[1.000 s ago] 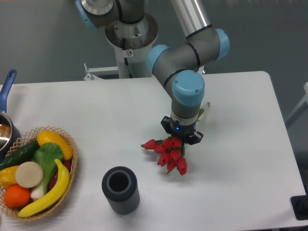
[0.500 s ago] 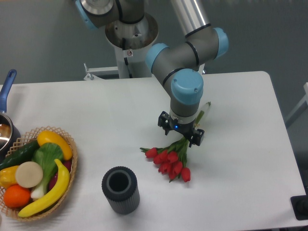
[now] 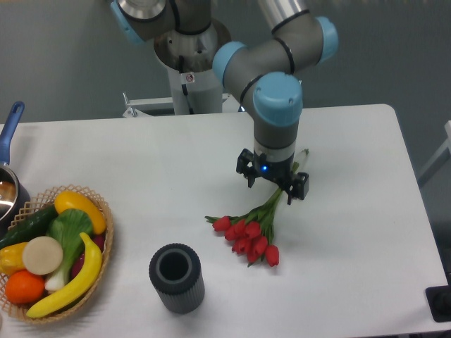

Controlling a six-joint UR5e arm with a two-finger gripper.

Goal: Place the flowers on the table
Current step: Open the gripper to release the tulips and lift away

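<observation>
The flowers (image 3: 248, 236), a small bunch of red tulip buds on thin green stems, lie flat on the white table (image 3: 352, 246) right of centre, buds toward the front and stems running up and right. My gripper (image 3: 273, 184) hovers above the stem end, raised clear of the bunch. Its jaws stand apart, open, with nothing between them.
A dark ribbed cylindrical vase (image 3: 176, 277) stands upright in front of and left of the flowers. A wicker basket (image 3: 104, 243) of mixed fruit and vegetables sits at the left edge, with a blue-handled pot (image 3: 8, 176) behind it. The robot base (image 3: 190, 56) stands at the back.
The flowers were let go and now lie on the table. My gripper opened, then rose and drifted back and right, away from the buds.
</observation>
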